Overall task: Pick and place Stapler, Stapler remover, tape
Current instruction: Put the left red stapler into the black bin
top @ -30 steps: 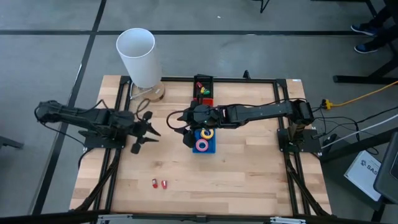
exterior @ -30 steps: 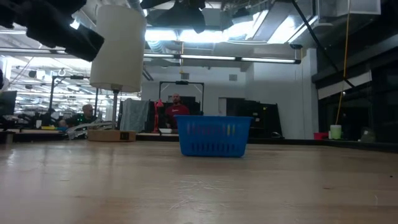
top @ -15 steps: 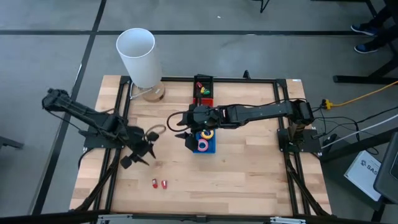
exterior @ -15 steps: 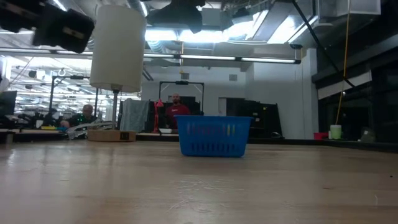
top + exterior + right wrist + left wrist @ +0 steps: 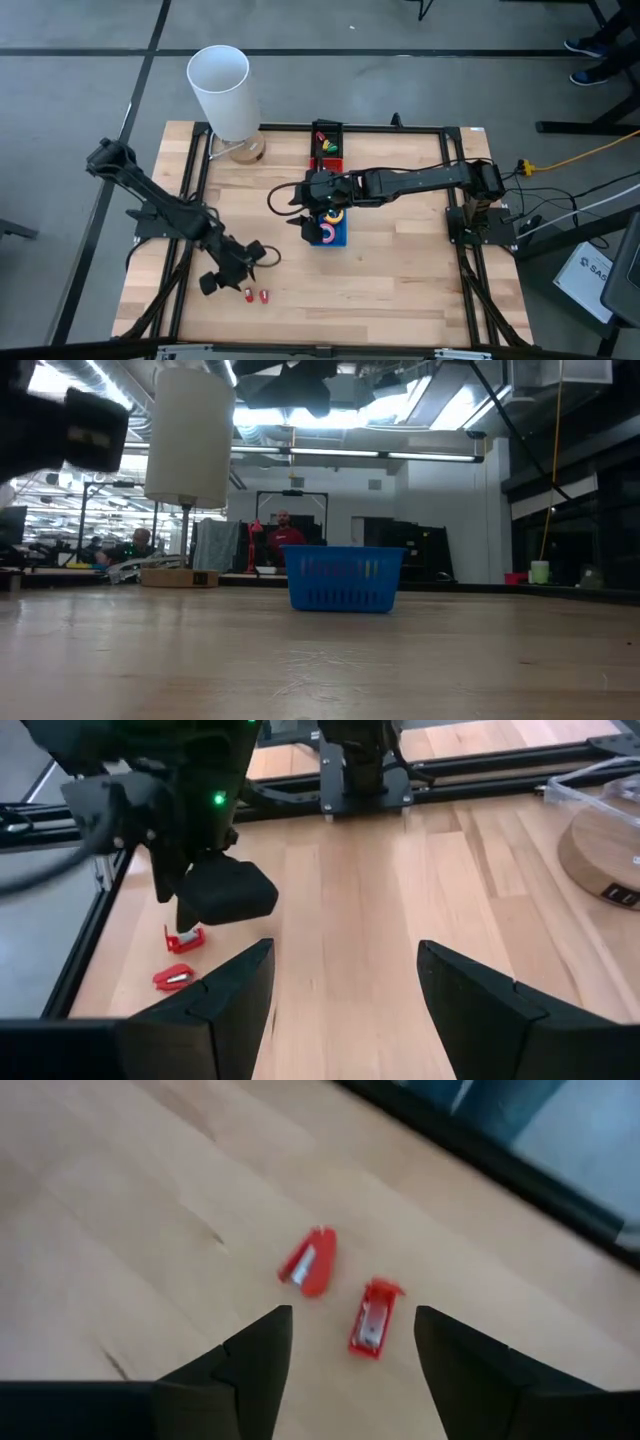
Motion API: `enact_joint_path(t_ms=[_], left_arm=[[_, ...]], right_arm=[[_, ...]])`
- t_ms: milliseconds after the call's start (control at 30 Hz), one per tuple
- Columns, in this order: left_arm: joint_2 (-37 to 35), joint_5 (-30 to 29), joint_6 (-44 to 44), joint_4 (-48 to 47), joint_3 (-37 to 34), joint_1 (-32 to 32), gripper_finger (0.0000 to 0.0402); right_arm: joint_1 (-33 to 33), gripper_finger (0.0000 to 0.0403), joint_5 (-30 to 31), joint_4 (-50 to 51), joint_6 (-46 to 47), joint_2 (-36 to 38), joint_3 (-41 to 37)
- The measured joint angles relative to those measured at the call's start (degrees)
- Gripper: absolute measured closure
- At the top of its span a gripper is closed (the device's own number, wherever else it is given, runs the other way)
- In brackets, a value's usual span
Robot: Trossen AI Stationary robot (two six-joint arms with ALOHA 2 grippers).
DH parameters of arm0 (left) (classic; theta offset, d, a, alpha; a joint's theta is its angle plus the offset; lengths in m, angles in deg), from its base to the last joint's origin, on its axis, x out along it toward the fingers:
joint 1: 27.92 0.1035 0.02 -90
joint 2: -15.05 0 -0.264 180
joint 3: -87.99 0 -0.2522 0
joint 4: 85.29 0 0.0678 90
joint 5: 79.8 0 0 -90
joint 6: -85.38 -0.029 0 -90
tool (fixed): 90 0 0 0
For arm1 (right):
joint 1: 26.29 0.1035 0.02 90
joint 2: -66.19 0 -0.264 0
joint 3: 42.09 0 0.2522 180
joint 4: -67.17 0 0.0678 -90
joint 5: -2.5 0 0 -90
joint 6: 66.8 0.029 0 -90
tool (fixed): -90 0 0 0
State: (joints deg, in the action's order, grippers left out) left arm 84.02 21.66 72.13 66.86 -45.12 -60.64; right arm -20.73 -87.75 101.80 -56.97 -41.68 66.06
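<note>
Two small red stapler-like items (image 5: 255, 295) lie side by side on the wood near the table's near edge. They also show in the left wrist view (image 5: 309, 1262) (image 5: 374, 1315). My left gripper (image 5: 243, 268) hangs open just above and on the far side of them (image 5: 350, 1330), touching nothing. A yellow tape roll (image 5: 333, 214) and a pink tape roll (image 5: 322, 233) lie in the blue basket (image 5: 338, 238) at the table's middle. My right gripper (image 5: 300, 207) is open (image 5: 340, 970), hovering at the basket's left side.
A tall white cylinder (image 5: 222, 92) stands on a round wooden base at the far-left corner. A black tray (image 5: 327, 143) with coloured bits sits at the far edge. The blue basket (image 5: 345, 578) stands mid-table. Bare wood lies right of and nearer than the basket.
My left gripper has swung from the table's left side toward the near edge and a little rightward. It now hangs over the two red items, still open. My right arm has kept nearly still by the basket.
</note>
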Motion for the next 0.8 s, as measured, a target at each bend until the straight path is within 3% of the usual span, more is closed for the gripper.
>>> enact_joint_path(t_ms=[267, 567, 800], left_arm=[[7.51, -0.07, -5.63, -0.3, 0.0, -1.49, 0.0201], [13.77, -3.04, -5.62, 1.15, 0.0, -1.48, 0.0202], [17.44, -0.02, -5.57, 7.64, -0.02, -3.05, 0.021]], right_arm=[[0.0, 0.0154, 0.0, 1.43, 0.02, 0.0, 0.0], [0.0, 0.0154, 0.0, 1.39, 0.11, 0.0, 0.0], [0.0, 0.0154, 0.0, 1.28, 0.2, 0.0, 0.0]])
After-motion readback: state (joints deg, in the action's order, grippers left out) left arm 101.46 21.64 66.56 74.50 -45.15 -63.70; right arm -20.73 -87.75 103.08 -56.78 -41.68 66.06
